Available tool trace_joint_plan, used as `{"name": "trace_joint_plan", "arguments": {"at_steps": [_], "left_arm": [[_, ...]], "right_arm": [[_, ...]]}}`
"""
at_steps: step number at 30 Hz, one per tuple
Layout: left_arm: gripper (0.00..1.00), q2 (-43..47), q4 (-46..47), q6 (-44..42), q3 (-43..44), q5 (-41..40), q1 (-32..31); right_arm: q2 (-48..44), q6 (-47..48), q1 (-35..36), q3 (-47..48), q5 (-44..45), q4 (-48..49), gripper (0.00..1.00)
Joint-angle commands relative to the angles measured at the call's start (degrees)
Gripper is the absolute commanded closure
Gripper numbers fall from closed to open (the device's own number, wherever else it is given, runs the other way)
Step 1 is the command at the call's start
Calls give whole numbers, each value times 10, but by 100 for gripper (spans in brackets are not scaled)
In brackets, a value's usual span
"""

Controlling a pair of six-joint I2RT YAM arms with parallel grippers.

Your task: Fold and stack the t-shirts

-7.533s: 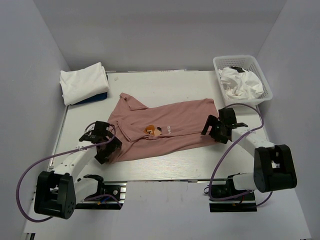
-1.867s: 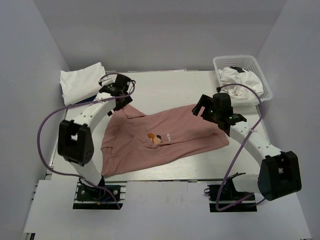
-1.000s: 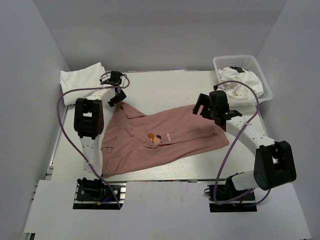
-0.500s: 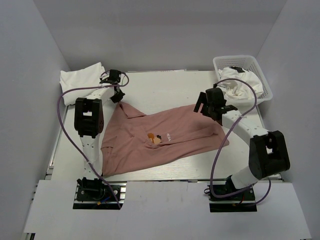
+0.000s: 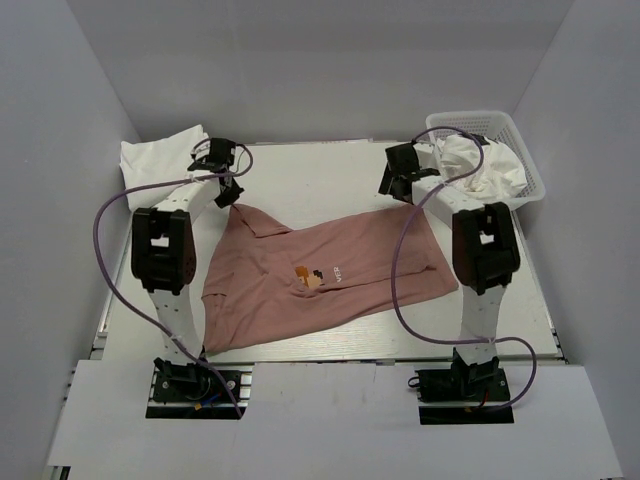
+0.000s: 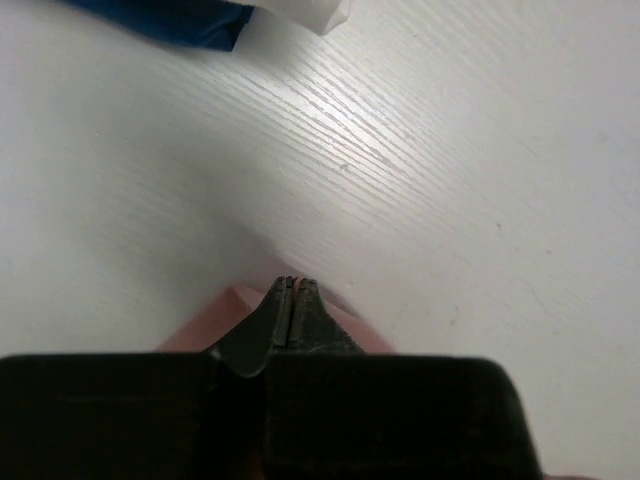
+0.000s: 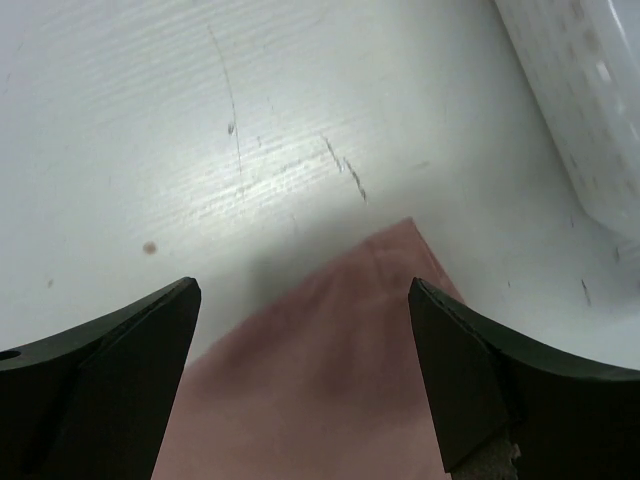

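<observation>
now the left gripper (image 6: 291, 287) has snapped together, pinching the far-left corner of the pink t-shirt (image 5: 330, 270), upper left of the top view. the right gripper (image 7: 302, 292), jaws spread wide, has swung over the upper-right corner beside the basket (image 5: 470, 115). once it pinches too, a fold toward the near edge looks ready.

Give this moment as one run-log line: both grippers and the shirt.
left gripper: shut on pink t-shirt far-left corner | right gripper: open over far-right corner | t-shirt: spread, unfolded
</observation>
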State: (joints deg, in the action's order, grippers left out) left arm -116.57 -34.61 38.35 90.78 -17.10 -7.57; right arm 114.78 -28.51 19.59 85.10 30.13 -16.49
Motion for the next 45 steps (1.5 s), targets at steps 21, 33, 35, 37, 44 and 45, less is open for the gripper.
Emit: {"name": "trace_joint_plan", "arguments": {"at_steps": [21, 33, 35, 37, 44, 45], "left_arm": [[100, 180, 2, -52, -116, 73, -11], [100, 269, 10, -42, -206, 100, -11], [100, 296, 10, -35, -227, 107, -11], [100, 319, 10, -29, -258, 128, -11], [100, 457, 18, 18, -380, 176, -11], [100, 471, 18, 23, -406, 193, -11]], "right_arm": [[115, -9, -18, 107, 92, -130, 23], [102, -7, -15, 106, 82, -129, 86], [85, -3, -16, 86, 81, -116, 88], [56, 1, -15, 64, 76, -93, 93], [-48, 21, -14, -54, 29, 10, 98], [-67, 25, -15, -90, 20, 22, 98]]}}
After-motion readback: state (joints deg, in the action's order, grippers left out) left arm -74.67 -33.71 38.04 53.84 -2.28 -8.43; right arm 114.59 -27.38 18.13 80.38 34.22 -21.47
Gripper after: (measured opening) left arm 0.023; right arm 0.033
